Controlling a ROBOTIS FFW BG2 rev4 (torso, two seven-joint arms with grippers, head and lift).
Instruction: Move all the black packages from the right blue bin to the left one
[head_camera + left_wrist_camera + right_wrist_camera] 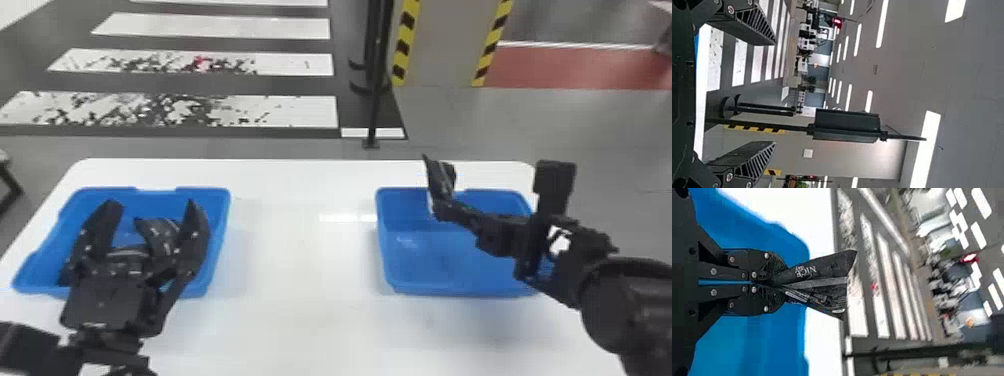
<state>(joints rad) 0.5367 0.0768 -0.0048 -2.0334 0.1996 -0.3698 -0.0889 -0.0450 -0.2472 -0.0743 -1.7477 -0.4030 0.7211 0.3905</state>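
Observation:
Above the left part of the right blue bin (460, 287), my right gripper (440, 207) is shut on a black package (440, 175), held up at the bin's far edge. In the right wrist view the package (819, 282) fans out from the closed tips of the gripper (772, 283). My left gripper (150, 220) stands open over the left blue bin (220, 240); its two fingers are wide apart in the left wrist view, nothing between them at the gripper (774, 94). Beyond it, black packages (157, 232) lie in the left bin, partly hidden by the gripper.
Both bins rest on a white table (300, 260), with a wide stretch of tabletop between them. Behind the table stands a black post (375, 100) on the floor, with yellow-and-black striped edges farther back.

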